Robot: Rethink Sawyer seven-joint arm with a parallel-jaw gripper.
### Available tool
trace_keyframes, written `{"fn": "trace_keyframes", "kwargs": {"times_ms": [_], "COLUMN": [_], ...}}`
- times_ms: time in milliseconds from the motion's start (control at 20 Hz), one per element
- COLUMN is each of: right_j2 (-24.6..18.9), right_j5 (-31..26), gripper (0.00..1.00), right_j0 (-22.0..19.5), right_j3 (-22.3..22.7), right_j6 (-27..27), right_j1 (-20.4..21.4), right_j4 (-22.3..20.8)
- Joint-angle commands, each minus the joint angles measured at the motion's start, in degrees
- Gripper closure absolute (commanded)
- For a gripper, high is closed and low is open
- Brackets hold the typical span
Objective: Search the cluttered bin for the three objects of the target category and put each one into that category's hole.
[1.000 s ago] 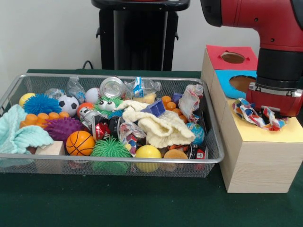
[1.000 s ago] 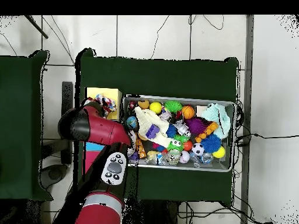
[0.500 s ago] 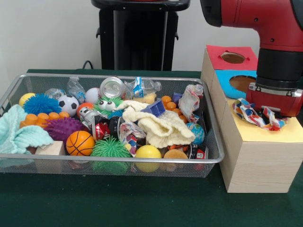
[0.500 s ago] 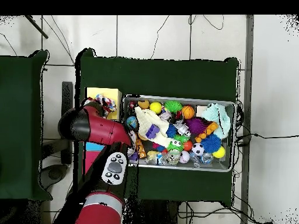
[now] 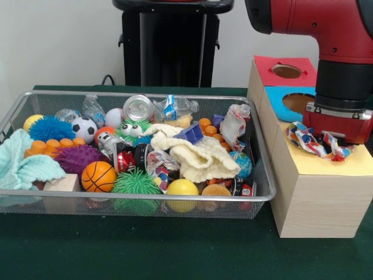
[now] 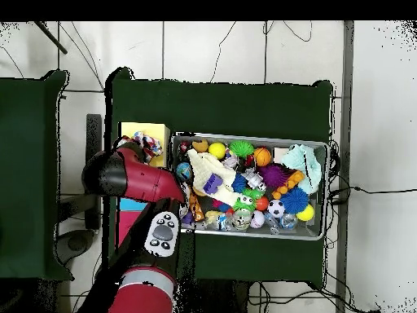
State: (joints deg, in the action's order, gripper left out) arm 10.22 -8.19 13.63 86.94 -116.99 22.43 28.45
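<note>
The wire mesh bin point(image 5: 140, 197) is full of toys; it also shows in the overhead view point(image 6: 244, 136). A white spotted fabric piece point(image 5: 317, 144) lies crumpled on the yellow top of the wooden box point(image 5: 326, 166), hiding the hole. The arm's red wrist point(image 5: 339, 119) stands right over and behind that fabric; the gripper below it is hidden. From overhead the fabric point(image 6: 148, 145) lies on the yellow top point(image 6: 138, 130) at the arm's end. Another spotted fabric piece point(image 5: 235, 123) rests against the bin's right end. A third crumpled spotted piece point(image 5: 158, 165) lies mid-bin.
A cream knitted cloth point(image 5: 198, 154) and a mint-green towel point(image 5: 26, 166) lie in the bin among balls and several small toys. The blue-topped box point(image 5: 291, 102) and the red-topped box point(image 5: 285, 71) stand behind the yellow one. The black pedestal point(image 5: 172, 44) stands behind the bin.
The arm's upper part has shifted very slightly in the overhead view. The fabric on the yellow top and the bin's contents have not moved.
</note>
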Motion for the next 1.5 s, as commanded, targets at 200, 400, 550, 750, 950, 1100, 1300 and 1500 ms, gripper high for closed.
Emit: {"fn": "trace_keyframes", "kwargs": {"times_ms": [200,400,550,750,950,1100,1300,1500], "right_j2": [-12.7,-13.5,-14.0,-14.7,-12.4,-10.5,-8.2,-8.4], "right_j5": [-5.4,-5.0,-4.7,-2.4,1.1,2.1,2.8,1.7], "gripper": [1.0,1.0,1.0,1.0,1.0,1.0,1.0,1.0], "right_j0": [-0.6,-1.3,-1.7,-2.2,0.1,2.0,4.1,3.9], "right_j3": [5.5,6.1,6.4,7.2,7.5,7.3,7.1,7.5], "right_j6": [-3.1,-3.1,-2.9,-3.0,-5.4,-6.7,-7.5,-6.9], "right_j1": [-16.0,-15.8,-15.6,-15.3,-14.7,-14.6,-14.3,-13.7], "right_j4": [-4.2,-4.2,-4.3,-4.9,-5.0,-4.7,-4.4,-4.3]}}
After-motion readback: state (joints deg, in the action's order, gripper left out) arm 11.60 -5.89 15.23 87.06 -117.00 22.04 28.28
